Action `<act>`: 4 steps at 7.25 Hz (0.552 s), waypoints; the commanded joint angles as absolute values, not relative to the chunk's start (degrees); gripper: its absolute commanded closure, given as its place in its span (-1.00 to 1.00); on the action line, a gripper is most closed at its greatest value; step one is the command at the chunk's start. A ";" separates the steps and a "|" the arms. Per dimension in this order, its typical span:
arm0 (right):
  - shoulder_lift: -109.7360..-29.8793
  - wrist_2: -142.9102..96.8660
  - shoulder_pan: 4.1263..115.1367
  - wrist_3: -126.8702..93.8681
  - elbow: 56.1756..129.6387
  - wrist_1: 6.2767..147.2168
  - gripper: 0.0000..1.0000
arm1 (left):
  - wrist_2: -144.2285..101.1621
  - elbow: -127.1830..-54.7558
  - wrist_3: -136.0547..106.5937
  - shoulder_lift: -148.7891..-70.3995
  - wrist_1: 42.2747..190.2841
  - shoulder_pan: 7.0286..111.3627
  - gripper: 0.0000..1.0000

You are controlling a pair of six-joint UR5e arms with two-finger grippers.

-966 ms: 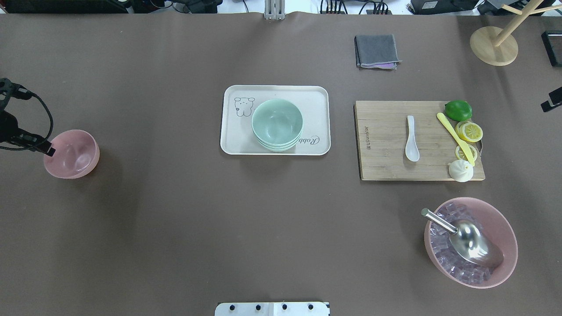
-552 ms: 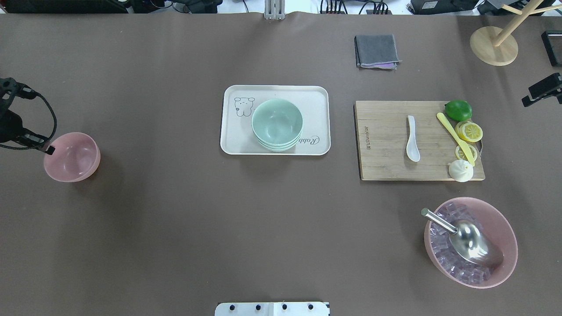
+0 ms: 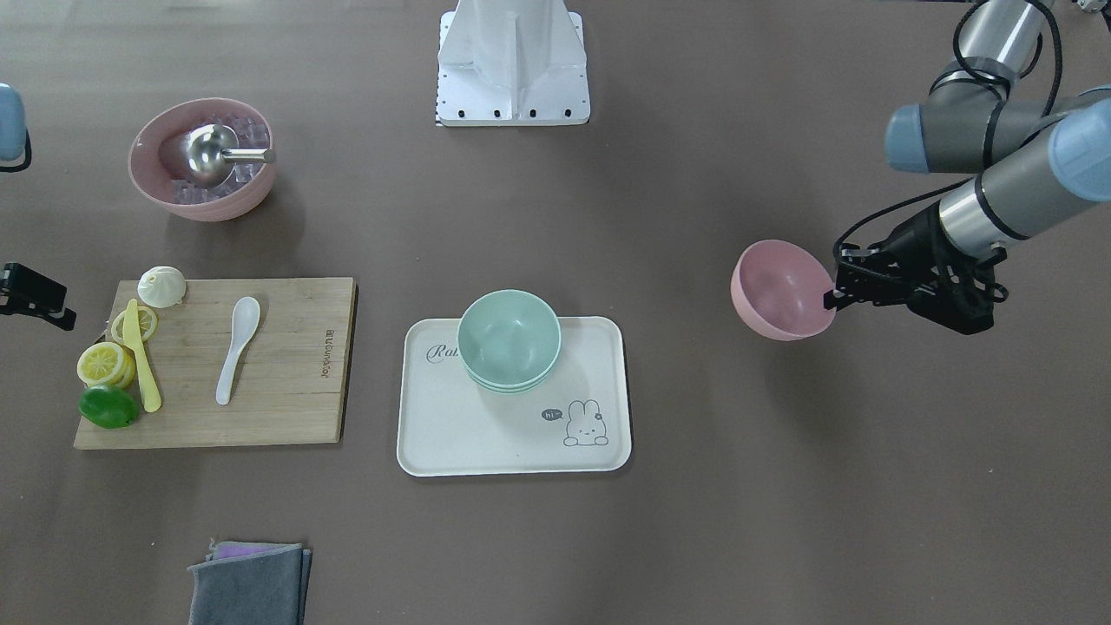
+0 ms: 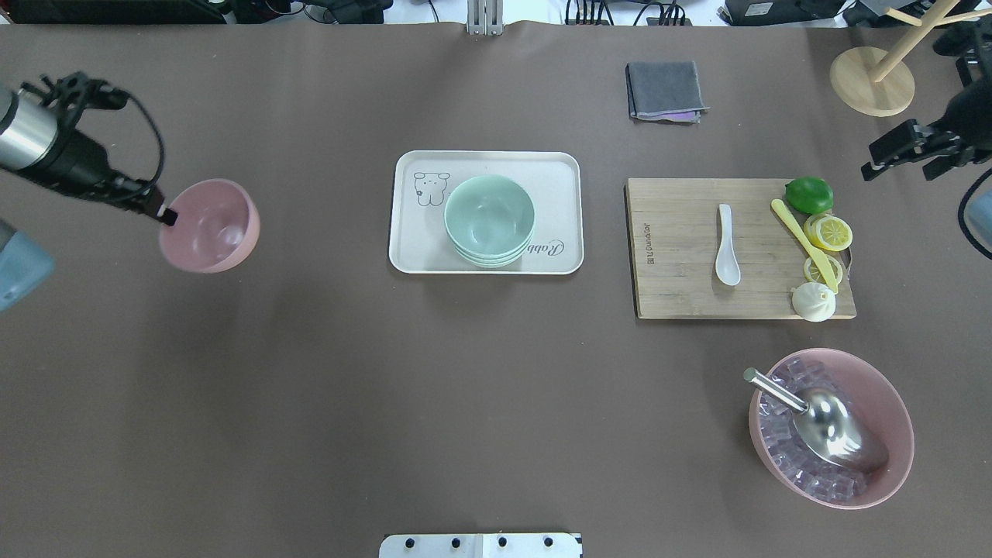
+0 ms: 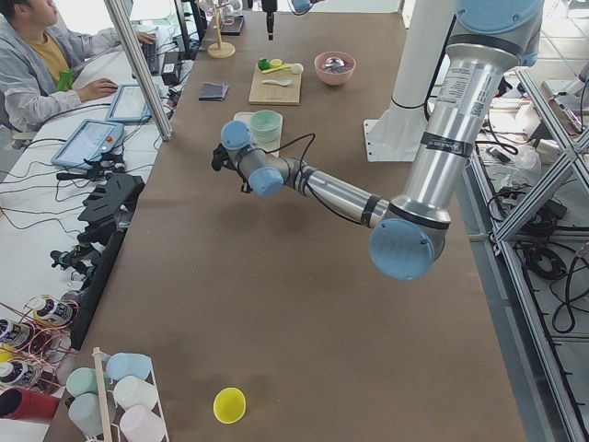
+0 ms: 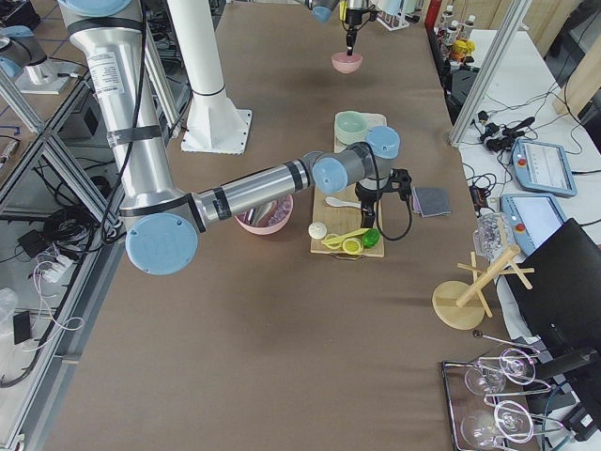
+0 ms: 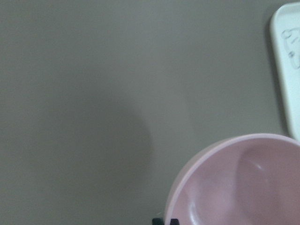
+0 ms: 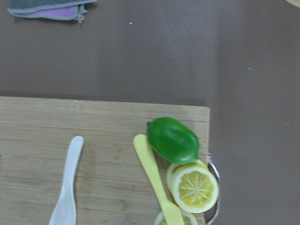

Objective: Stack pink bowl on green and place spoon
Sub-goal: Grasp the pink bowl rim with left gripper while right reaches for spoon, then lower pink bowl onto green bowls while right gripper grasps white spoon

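I see pink bowl (image 4: 209, 226) lifted by its rim, green bowls (image 4: 489, 217) stacked on tray (image 4: 480, 167), white spoon (image 4: 726, 244) flat on board (image 4: 674, 287)

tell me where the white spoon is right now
In the overhead view the white spoon lies on the wooden cutting board, right of the tray, just left of the yellow knife.

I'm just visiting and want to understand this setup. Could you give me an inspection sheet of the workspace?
Surface: brown table cover, no spills seen.
Job's things: pink bowl tilted, held by its rim; green bowls stacked on tray; white spoon on cutting board.
Clutter: lime, lemon slices, yellow knife, bun, ice bowl with scoop, grey cloth.
Grippers: left gripper shut on the pink bowl; right gripper near the lime, jaws open.
Cables: black cable looped at left wrist.
Surroundings: operator at a side desk.
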State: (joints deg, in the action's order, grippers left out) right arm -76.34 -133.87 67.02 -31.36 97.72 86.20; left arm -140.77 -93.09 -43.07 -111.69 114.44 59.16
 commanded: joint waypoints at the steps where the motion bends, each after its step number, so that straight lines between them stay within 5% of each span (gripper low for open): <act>1: -71.56 -128.09 59.10 -39.96 96.51 86.22 -1.00 | -134.44 -93.34 -51.32 -126.94 102.11 54.70 1.00; 4: -70.40 -125.86 55.38 -50.23 88.97 74.05 -1.00 | -123.93 -91.07 -56.95 -133.67 98.61 43.61 1.00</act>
State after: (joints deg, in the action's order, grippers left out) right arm -70.81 -126.32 56.51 -45.34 92.44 79.77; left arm -125.96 -92.41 -55.40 -131.37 99.19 46.51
